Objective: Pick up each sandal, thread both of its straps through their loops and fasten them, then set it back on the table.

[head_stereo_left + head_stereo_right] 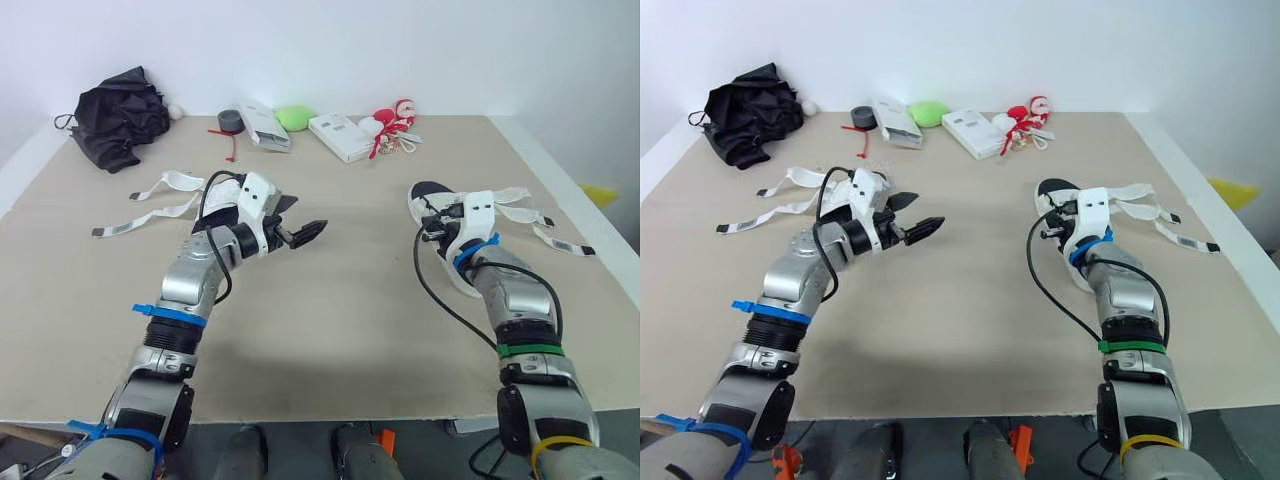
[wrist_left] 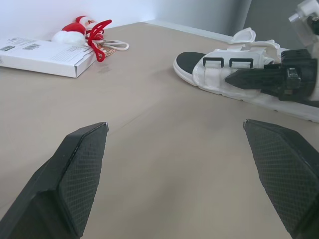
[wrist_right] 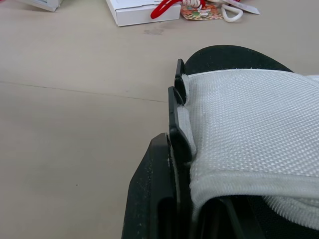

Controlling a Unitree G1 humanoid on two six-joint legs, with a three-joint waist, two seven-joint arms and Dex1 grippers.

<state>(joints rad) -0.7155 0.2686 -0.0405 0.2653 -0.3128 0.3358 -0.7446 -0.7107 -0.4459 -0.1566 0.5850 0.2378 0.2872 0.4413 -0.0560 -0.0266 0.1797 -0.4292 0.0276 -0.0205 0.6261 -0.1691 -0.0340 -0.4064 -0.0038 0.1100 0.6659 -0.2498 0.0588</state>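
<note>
1. Sandals, two of them, white with black footbeds, lie on the beige table (image 1: 330,300) in the head view. Take the white box (image 1: 341,136) at the far middle as the mark.
   - The left sandal (image 1: 175,181) lies nearer the robot than the box and to its left. It is largely hidden behind the left gripper (image 1: 293,220), and its two loose straps trail flat on the table, away from the box.
   - The right sandal (image 1: 430,193) lies nearer than the box and to its right, toe end towards the box's side of the table. Its two unfastened straps are spread flat on the side away from the box.
   - The left gripper is held over the table with its jaws spread and nothing between them.
   - The right gripper (image 1: 437,228) is at the right sandal's upper. It clamps the sandal.

2. In the left wrist view the left gripper's fingers (image 2: 75,169) stand wide apart, with bare table between them.
   - The right sandal rests on its sole, well apart from the white box.
   - Its white band carries two black rectangular loops (image 2: 213,62) side by side, with no strap through either.
   - The right gripper lies along the band's side.
   - A red-and-white toy (image 2: 82,30) sits just beside the box, on the sandal's side of it.

3. In the right wrist view the band is close up: coarse white weave with a stitched edge, and the two loops stand edge-on along it.
   - A black part of the right gripper touches that loop edge.
   - The black toe end shows past the band, with a corner of the white box further off, apart from it.
</note>
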